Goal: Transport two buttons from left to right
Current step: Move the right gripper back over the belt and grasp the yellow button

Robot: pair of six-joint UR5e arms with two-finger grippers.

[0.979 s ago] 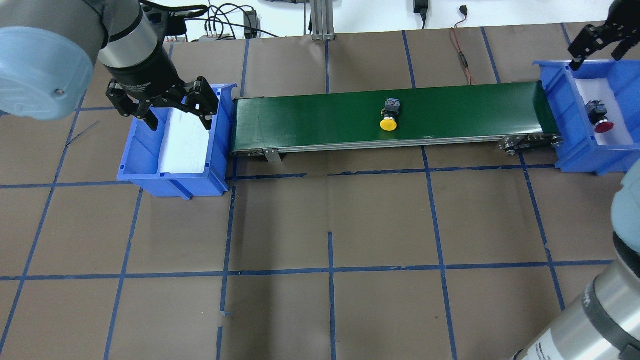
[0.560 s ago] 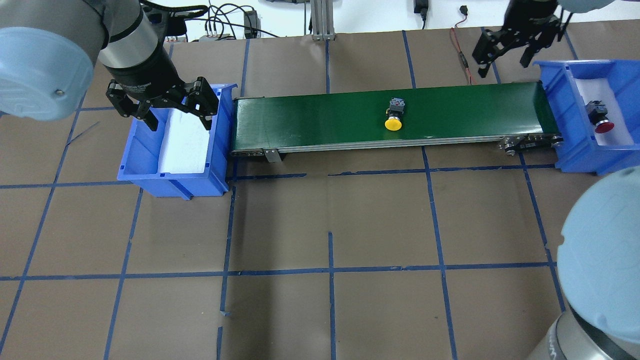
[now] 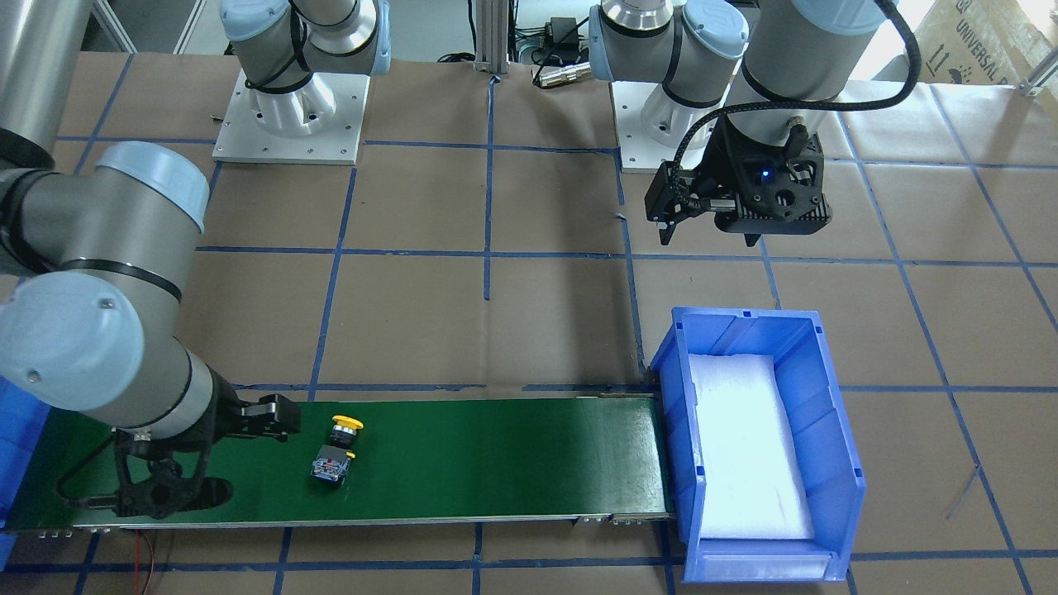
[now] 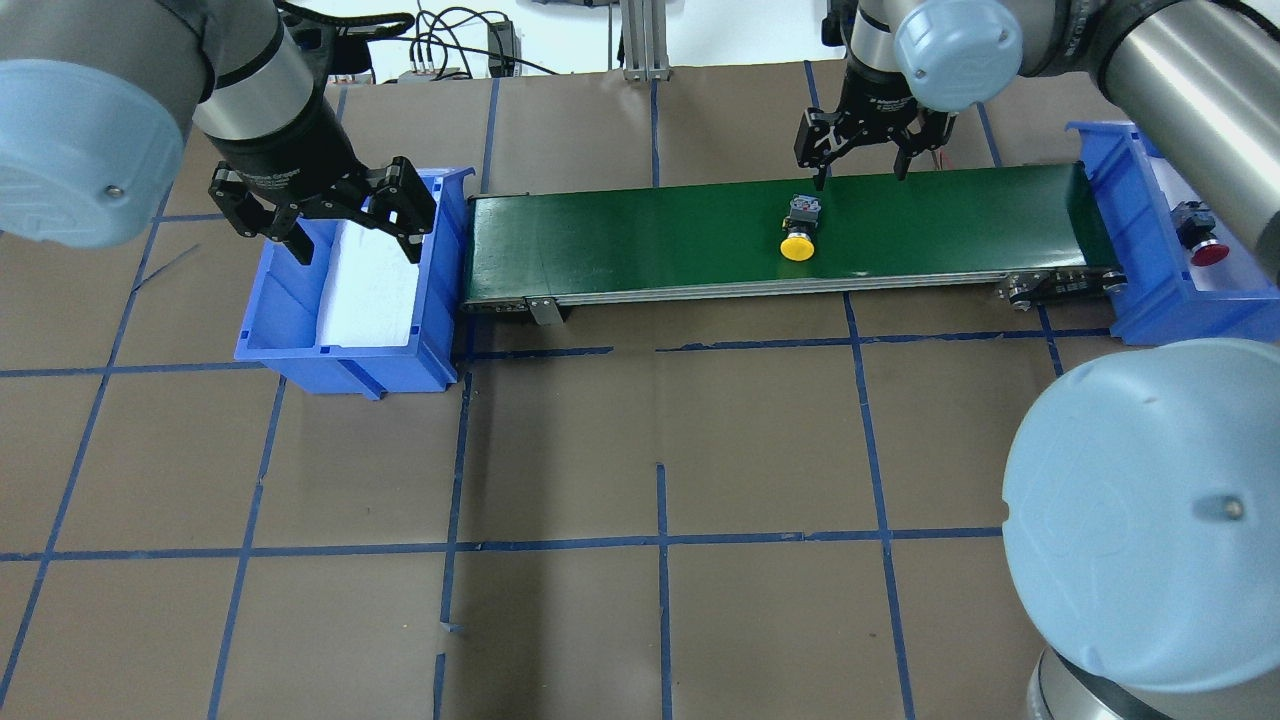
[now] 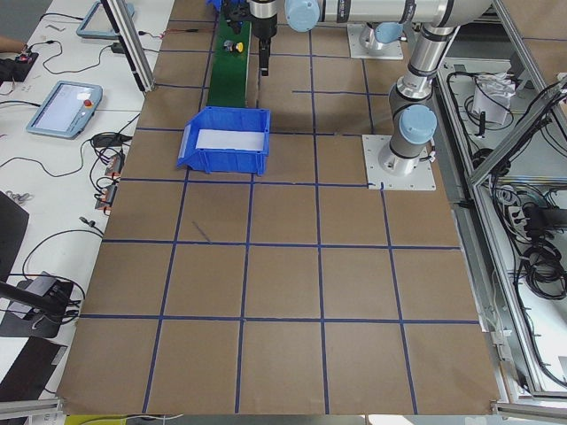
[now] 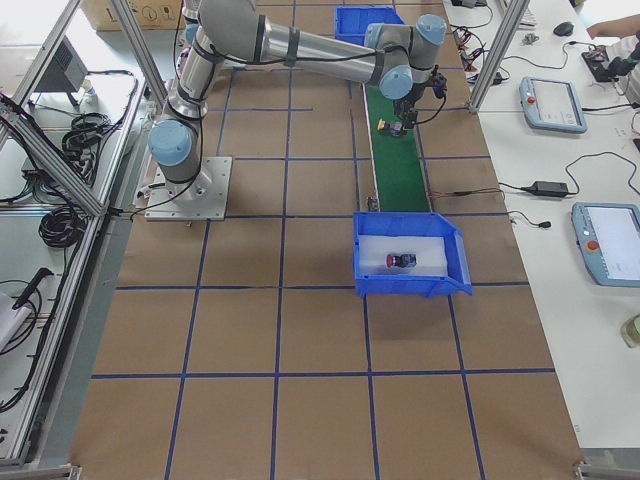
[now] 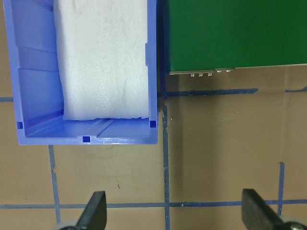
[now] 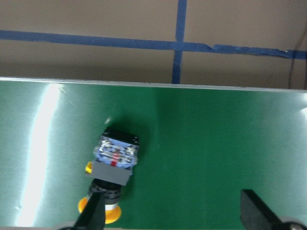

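Fingers (image 8: 254, 211) of the right gripper (image 4: 861, 168) stand wide apart and hold nothing. The gripper hangs over the green conveyor belt (image 4: 650, 235), beside the yellow button (image 4: 800, 230). The left gripper (image 4: 355, 238) is likewise spread wide and empty, above the table beside the left bin (image 4: 280, 340), which contains only a white foam liner.

Hazards from this position:
- Off-centre approach. In the right wrist view the yellow button lies beside one finger, not midway between the two. A straight descent would likely set that finger on the button and knock it aside.
- Rolling. The button lies on its side, and the round cap and collar offer little to stop it if nudged. It may roll toward the belt edge and drop onto the table (image 4: 650, 450).
- Belt travel. If the belt runs, the button shifts out from under the fingers before they meet.
- Poor grip surface. Pinching the domed cap invites slip; the square block is the safer hold.

Yellow button: mushroom cap, black collar, grey-black contact block with a bluish terminal face. It lies near mid-belt, cap toward the robot's side. The red button (image 4: 1200, 238) lies in the right bin (image 4: 1150, 310).
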